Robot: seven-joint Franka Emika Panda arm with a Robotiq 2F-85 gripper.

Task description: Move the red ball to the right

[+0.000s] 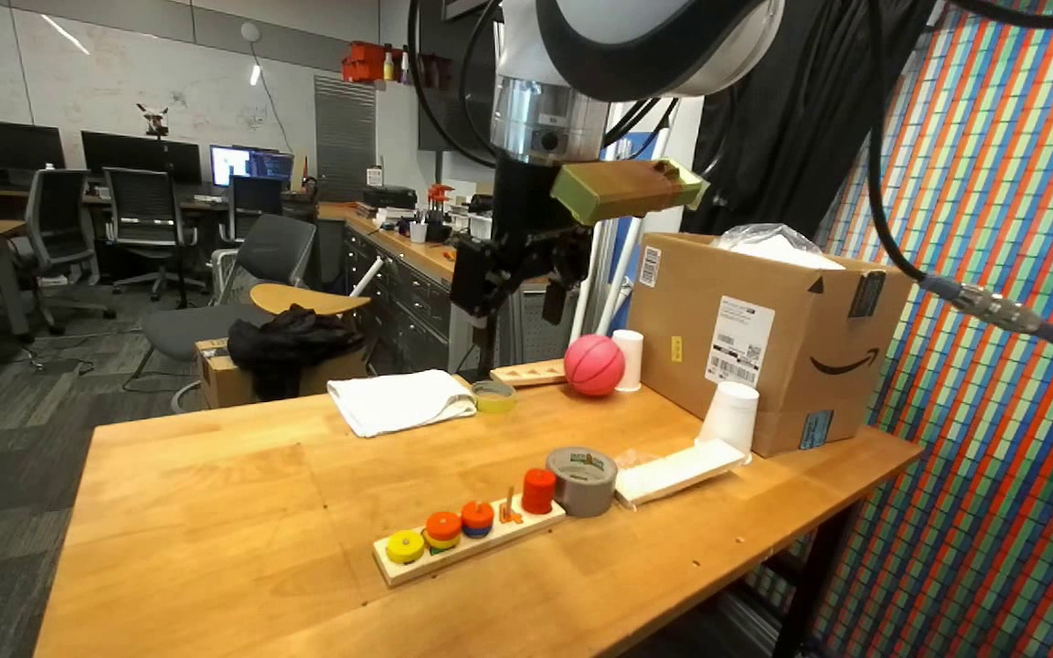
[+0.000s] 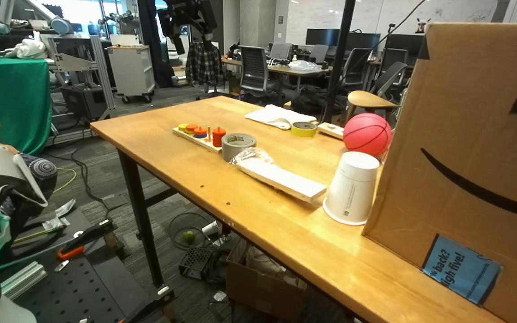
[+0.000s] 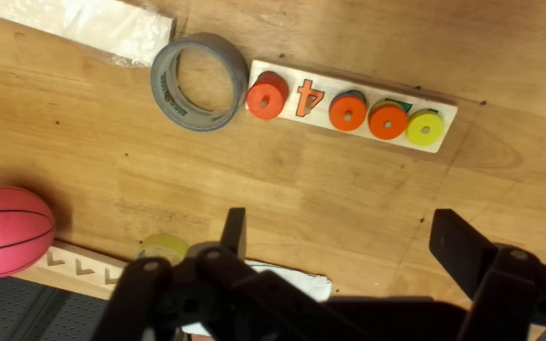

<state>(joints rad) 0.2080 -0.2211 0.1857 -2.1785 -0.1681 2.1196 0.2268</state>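
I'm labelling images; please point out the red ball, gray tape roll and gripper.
Red ball (image 2: 367, 134), in an exterior view: middle of its visible side.
Gray tape roll (image 1: 583, 494), in an exterior view: front outer wall.
Gripper (image 3: 338, 231), wrist view: midway between its open fingertips.

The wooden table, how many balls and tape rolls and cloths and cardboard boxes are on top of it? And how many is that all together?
Red ball: 1
Grey tape roll and yellow tape roll: 2
White cloth: 1
Cardboard box: 1
Total: 5
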